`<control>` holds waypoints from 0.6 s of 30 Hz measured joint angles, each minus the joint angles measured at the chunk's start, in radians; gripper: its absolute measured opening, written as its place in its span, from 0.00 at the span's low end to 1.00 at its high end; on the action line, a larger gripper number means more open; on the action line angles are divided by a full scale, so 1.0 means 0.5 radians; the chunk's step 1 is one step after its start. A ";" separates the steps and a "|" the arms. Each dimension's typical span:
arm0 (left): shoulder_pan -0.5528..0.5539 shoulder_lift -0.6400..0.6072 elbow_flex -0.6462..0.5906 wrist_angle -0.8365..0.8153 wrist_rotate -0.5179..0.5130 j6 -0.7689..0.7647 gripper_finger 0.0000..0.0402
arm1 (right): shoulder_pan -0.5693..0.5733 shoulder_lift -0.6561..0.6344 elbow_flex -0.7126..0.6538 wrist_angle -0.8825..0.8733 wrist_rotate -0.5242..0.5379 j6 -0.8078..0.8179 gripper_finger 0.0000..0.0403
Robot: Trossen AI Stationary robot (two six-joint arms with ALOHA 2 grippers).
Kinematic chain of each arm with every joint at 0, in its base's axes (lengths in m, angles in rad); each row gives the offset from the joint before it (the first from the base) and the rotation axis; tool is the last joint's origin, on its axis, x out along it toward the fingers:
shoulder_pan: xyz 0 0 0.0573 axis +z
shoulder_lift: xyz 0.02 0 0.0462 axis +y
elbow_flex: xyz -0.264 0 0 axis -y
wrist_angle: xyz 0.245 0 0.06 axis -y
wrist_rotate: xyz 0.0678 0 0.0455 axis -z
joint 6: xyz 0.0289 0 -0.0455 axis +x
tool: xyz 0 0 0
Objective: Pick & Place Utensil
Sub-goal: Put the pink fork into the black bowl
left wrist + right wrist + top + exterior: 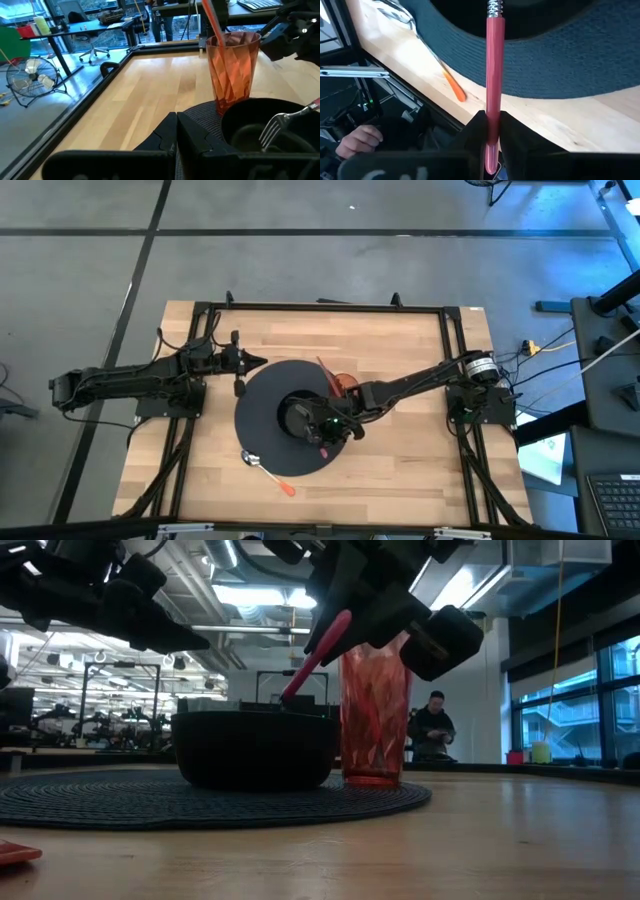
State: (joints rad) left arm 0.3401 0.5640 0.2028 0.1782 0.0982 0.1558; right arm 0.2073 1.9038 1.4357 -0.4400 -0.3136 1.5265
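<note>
The black bowl (297,417) at the middle of the round dark mat (290,416) holds the tines of a pink-handled fork (316,653). The right claw (489,131) pinches the fork's handle, which slants up and away from the bowl. An orange cup (232,70) with a straw (212,22) stands just beside the bowl. An orange-handled spoon (268,472) lies on the table (420,470) at lower centre. The left claw (176,131), pressed together, waits at the mat's upper-left edge.

Bright overhead light, backlit down low.
Ceiling strip lights (250,595) glare white in the low view, leaving the bowl (255,750) and arms near-silhouettes; the near wooden tabletop (480,850) blurs. Daylight floods the left wrist view's windows (100,5). From above, even light, soft shadows.
</note>
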 joint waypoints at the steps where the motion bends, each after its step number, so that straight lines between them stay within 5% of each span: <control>1: 0.000 0.000 0.000 0.000 0.000 -0.002 0.01 | 0.001 0.000 0.000 0.006 0.006 0.000 0.12; 18: 0.000 0.000 0.000 -0.002 0.015 -0.007 0.01 | 0.022 0.000 0.000 0.037 0.052 0.013 0.27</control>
State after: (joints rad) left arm 0.3401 0.5640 0.2028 0.1772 0.1058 0.1524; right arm 0.2184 1.9038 1.4357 -0.4214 -0.2875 1.5328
